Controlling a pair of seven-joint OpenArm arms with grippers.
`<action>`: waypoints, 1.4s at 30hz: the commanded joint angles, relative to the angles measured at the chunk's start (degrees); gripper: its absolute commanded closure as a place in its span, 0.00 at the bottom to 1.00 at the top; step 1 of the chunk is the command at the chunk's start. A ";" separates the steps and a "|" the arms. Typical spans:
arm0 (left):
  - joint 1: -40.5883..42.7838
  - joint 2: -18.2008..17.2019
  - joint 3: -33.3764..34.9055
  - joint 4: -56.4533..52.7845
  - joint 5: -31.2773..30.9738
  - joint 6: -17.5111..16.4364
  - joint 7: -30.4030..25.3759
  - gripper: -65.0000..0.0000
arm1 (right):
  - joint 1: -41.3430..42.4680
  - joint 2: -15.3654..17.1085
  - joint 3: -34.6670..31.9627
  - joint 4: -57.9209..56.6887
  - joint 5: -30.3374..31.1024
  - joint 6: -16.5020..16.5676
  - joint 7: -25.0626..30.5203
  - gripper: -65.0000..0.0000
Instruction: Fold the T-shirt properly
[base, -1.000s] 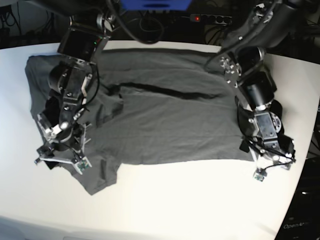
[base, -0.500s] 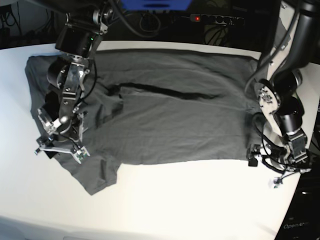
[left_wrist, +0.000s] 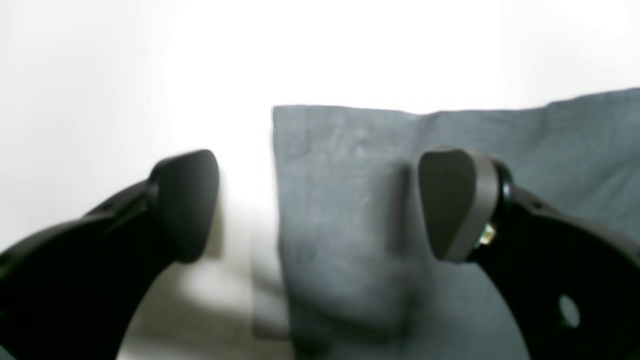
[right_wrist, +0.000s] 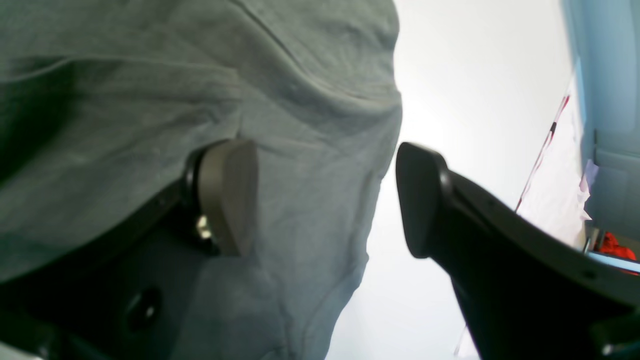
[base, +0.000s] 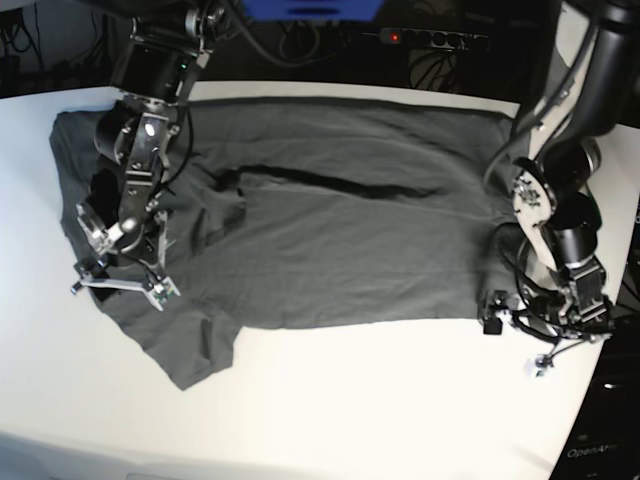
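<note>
The dark grey T-shirt (base: 340, 240) lies spread flat on the white table (base: 380, 400), with a sleeve at the front left. My left gripper (base: 515, 338) is open at the shirt's front right corner. In the left wrist view (left_wrist: 320, 205) its jaws straddle that corner (left_wrist: 350, 200), one finger (left_wrist: 187, 205) over bare table, the other over cloth. My right gripper (base: 118, 290) is open, low over the shirt's left side near the sleeve. In the right wrist view (right_wrist: 325, 200) one finger (right_wrist: 230, 195) is over the cloth (right_wrist: 150, 100), the other past its edge.
A power strip (base: 430, 38) and cables lie behind the table's back edge. The table's right edge runs close to my left arm (base: 555, 200). My right arm (base: 140, 150) reaches over the shirt's left shoulder area.
My left arm swung right off the shirt's right edge, then its gripper came down at the front right corner. My right gripper shifted slightly left and back over the left side.
</note>
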 joint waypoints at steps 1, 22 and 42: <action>-1.52 -0.36 0.11 0.74 -0.40 -0.12 -0.68 0.04 | 0.55 0.71 -0.11 1.08 -0.04 -0.51 0.48 0.35; 2.26 0.78 -1.12 0.74 -3.74 -0.12 -5.34 0.04 | -1.12 0.62 -0.11 1.00 0.23 -0.51 0.48 0.35; 3.32 0.69 -1.21 -2.42 -3.65 -0.12 -5.43 0.88 | -4.37 0.80 0.33 1.08 0.05 -0.51 4.08 0.35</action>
